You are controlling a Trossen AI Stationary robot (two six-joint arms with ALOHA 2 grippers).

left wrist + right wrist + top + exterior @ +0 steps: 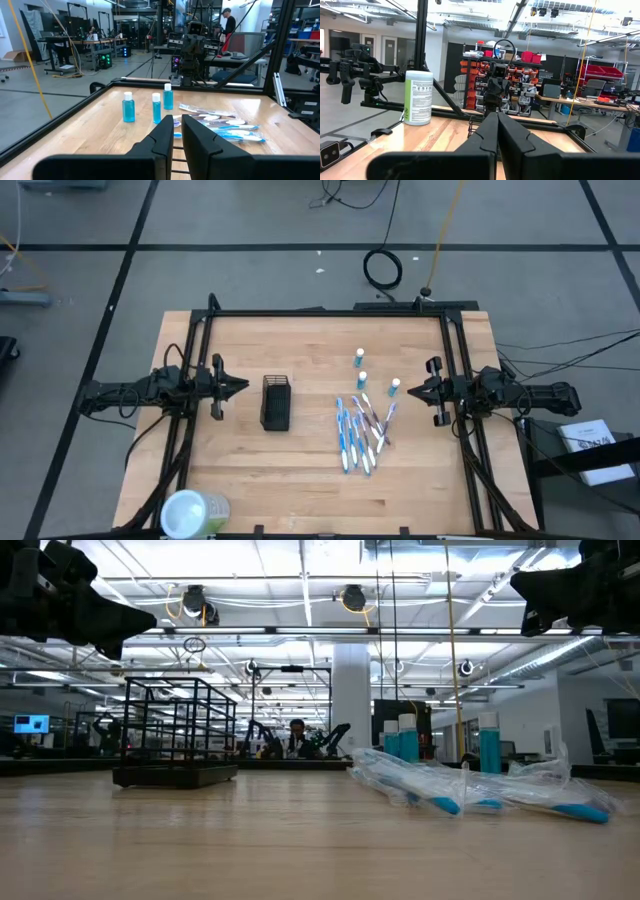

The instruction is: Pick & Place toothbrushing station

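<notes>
Both pincers are together and empty: left gripper (240,386) hovers just beside the upright mesh holder (276,402), right gripper (408,391) near the toothbrushes (360,432) and blue tubes (360,378), which lie loose, probably awaiting loading.

Left pincer (243,386), right pincer (408,391) closed.

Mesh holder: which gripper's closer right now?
Left. The left gripper sits just beside the black mesh holder, on its left-arm side. The right gripper is across the table, beyond the toothbrushes and the blue bottles.
</notes>
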